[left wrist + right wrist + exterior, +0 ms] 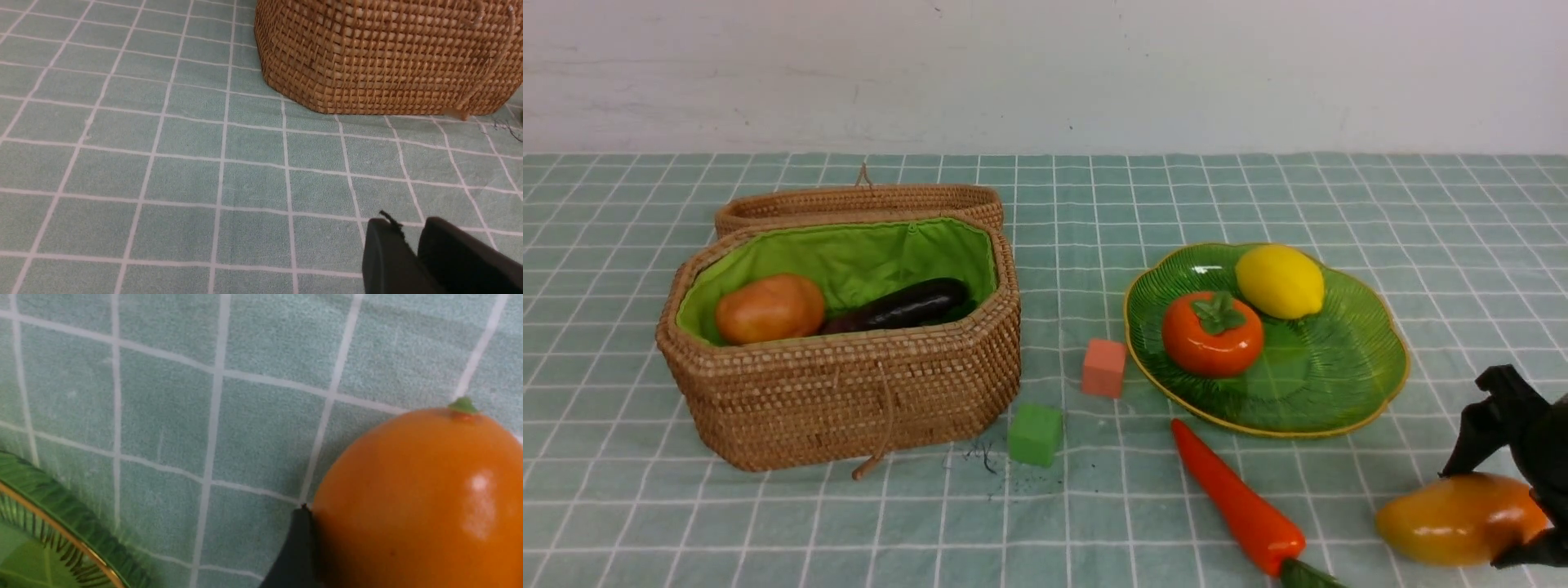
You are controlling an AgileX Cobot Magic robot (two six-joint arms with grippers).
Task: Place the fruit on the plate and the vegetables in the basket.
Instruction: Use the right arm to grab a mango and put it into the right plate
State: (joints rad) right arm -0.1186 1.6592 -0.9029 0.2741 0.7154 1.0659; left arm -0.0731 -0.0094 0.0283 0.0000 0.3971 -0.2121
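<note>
In the front view the open wicker basket (849, 392) holds a brown potato (768, 309) and a dark eggplant (903, 304). A lemon (1281, 280) and a persimmon (1213, 333) lie on the green plate (1388, 384). The carrot (1237, 506) lies on the cloth in front of the plate. At the near right, my right gripper (1478, 518) stands open with its jaws straddling the mango (1437, 523). One of its fingers (296, 547) touches the mango (416, 498), beside the plate's rim (61, 522). My left gripper (408, 222) is partly open and empty, low over the cloth before the basket (380, 57).
A salmon-pink cube (1103, 367) and a green cube (1036, 434) sit between basket and plate. The basket's lid (858, 204) lies folded back behind it. A white wall closes the far side of the checked cloth.
</note>
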